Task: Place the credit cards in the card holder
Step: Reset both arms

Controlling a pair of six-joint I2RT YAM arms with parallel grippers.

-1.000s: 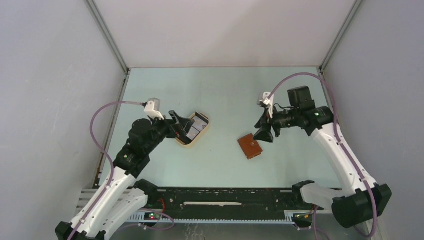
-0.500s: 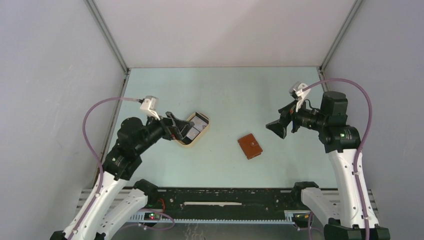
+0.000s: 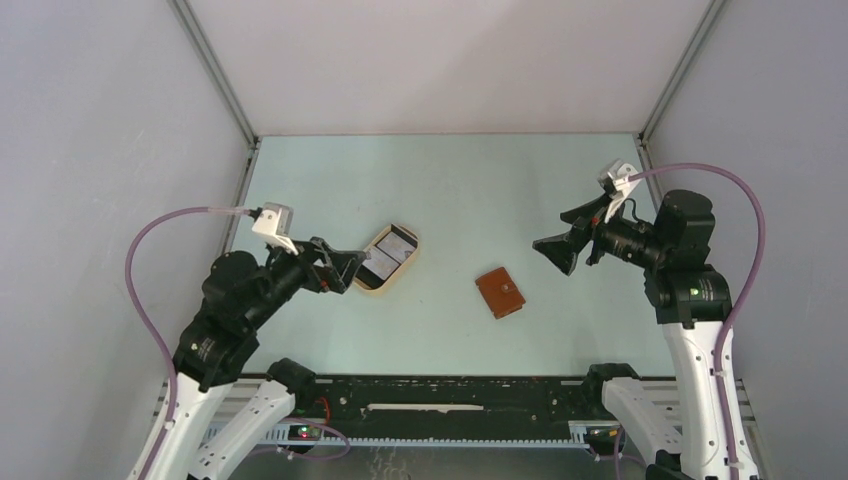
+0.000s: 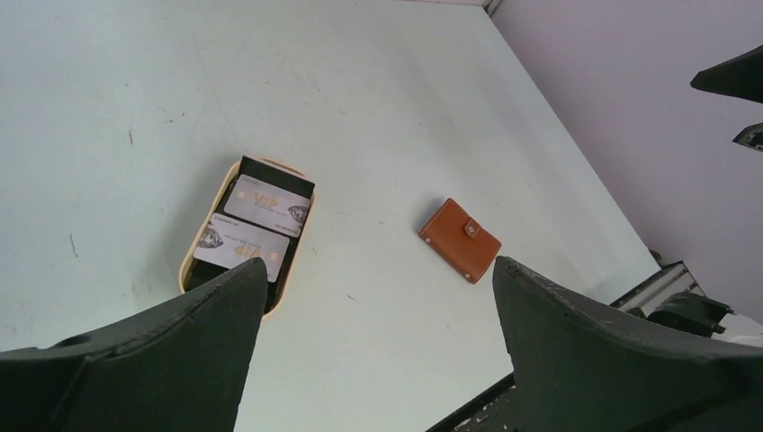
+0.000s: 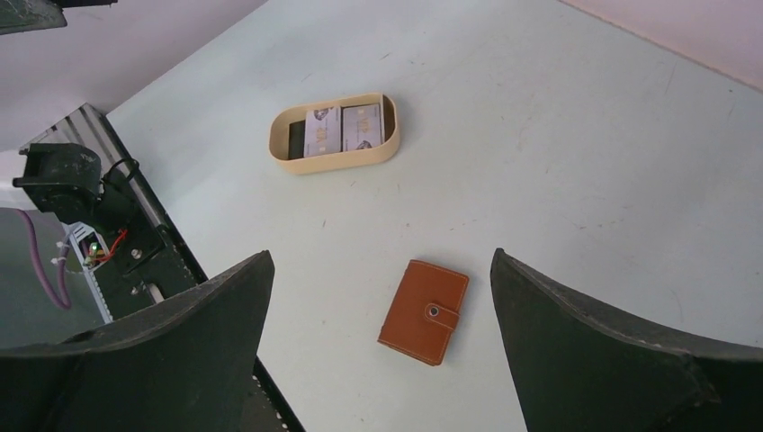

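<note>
On the left, the left arm bends up from its base and reaches toward 2 o'clock, high over the table (image 3: 450, 190). The left gripper (image 3: 350, 264) hangs in the air just at the 8 o'clock end of the tan oval tray (image 3: 411, 251). Its two black fingers (image 4: 153, 351) are spread wide apart and hold nothing. The tray sits on the table and the credit cards (image 3: 390, 250) lie inside it. The left wrist camera shows two pale cards side by side, and the far one (image 4: 267, 202) says "VIP" in gold letters. The writing on the near one (image 4: 239, 243) says "VIP" too. Both lie on something dark, and how many dark cards are there cannot be told. At 3 o'clock from the tray, well apart from it, lies one card holder (image 3: 500, 293). It is a small brown wallet, folded shut, with a little tab and a round snap (image 5: 433, 311). There are no cards in it. On the right, the right arm stands tall from its base and bends over toward 9 o'clock. The right gripper (image 3: 553, 252) is up in the air at 2 o'clock from the wallet. Its fingers (image 5: 612, 351) are wide apart too, with nothing between them.
</note>
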